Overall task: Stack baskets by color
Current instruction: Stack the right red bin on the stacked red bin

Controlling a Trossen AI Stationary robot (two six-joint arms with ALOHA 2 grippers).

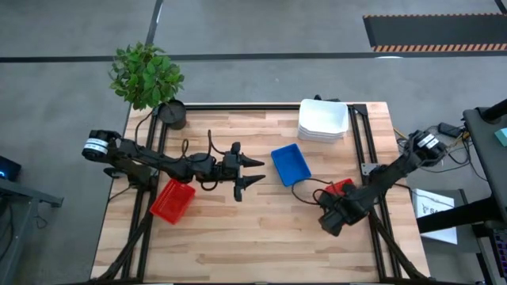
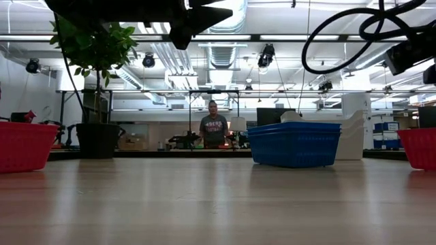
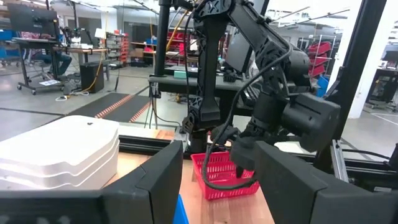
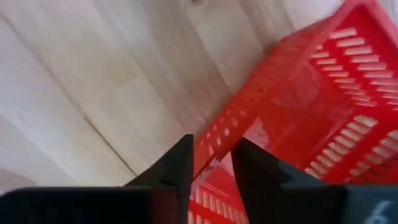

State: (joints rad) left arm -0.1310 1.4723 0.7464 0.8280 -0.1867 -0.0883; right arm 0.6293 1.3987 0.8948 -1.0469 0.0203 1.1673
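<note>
My right gripper points down over the red basket at the table's right. Its fingers stand open astride the basket's wall, one over the wood and one over the inside. That basket's base looks to be on the table. A second red basket sits at the left. A blue basket rests in the middle. A stack of white baskets stands at the far right. My left gripper hangs open and empty in the air, left of the blue basket. My right gripper comes from above with the red basket's side wall in the gap between its fingers, one finger outside and one inside. I cannot tell whether the fingers touch the wall.
A potted plant in a dark round pot stands at the far left corner. Black frame rails run along the table's left and right sides. Bare wood lies along the near edge. A person stands far off in the room.
</note>
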